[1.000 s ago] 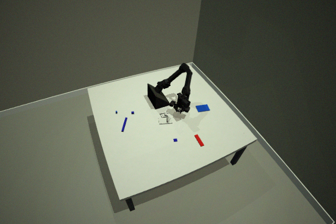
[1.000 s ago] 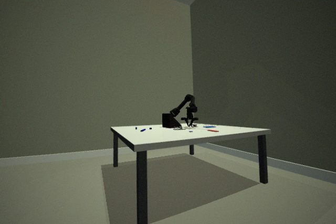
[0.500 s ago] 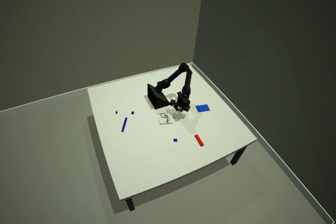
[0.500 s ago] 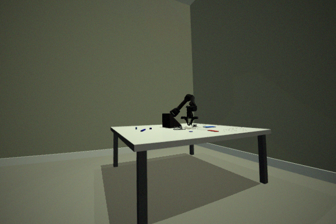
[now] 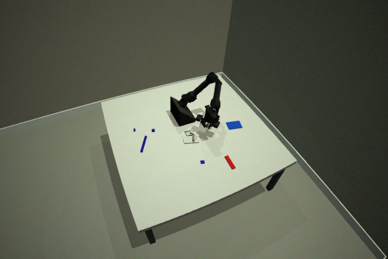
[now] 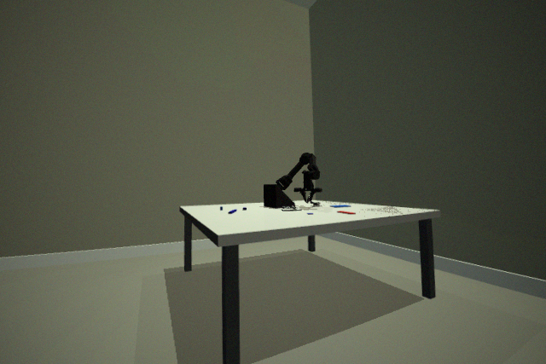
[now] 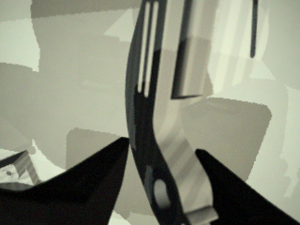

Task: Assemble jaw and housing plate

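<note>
My gripper (image 5: 207, 126) (image 6: 309, 201) (image 7: 161, 151) is shut on a pale, bent jaw (image 7: 165, 105) with long slots and a dark side. The jaw runs up between the fingertips in the wrist view. Its height over the table is hard to tell. A pale base (image 5: 190, 142) (image 6: 291, 210) with dark outlines lies left of the gripper in the top view, with an angled part (image 5: 193, 137) on it, seemingly the other jaw. A piece of that assembly (image 7: 18, 174) shows at the wrist view's lower left. I cannot make out the pins, stubs, gear teeth or housing plate.
A blue plate (image 5: 234, 125) (image 6: 340, 206) lies right of the gripper, a red bar (image 5: 230, 162) (image 6: 345, 212) toward the front. A blue block (image 5: 202, 162) lies in front of the base. A blue bar (image 5: 143, 144) and two small blue blocks (image 5: 153, 130) (image 5: 134, 130) lie left.
</note>
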Tool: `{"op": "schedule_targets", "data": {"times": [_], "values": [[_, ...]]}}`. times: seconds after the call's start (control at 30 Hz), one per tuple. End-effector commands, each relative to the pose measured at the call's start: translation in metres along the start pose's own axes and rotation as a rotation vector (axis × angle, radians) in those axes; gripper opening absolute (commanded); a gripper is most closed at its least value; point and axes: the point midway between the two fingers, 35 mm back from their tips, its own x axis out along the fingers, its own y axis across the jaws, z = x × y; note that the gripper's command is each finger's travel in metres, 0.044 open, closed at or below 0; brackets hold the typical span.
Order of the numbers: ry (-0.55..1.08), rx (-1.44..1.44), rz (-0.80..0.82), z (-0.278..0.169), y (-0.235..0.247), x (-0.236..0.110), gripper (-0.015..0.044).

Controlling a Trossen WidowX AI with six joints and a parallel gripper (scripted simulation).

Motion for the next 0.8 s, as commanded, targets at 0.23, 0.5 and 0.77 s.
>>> {"op": "schedule_targets", "data": {"times": [0.23, 0.5, 0.77], "values": [[0.004, -0.009, -0.009, -0.001, -0.003, -0.034, 0.0037], [0.003, -0.009, -0.009, 0.000, -0.002, -0.042, 0.0037], [0.003, 0.073, -0.009, 0.002, -0.003, -0.042, 0.0037]]}}
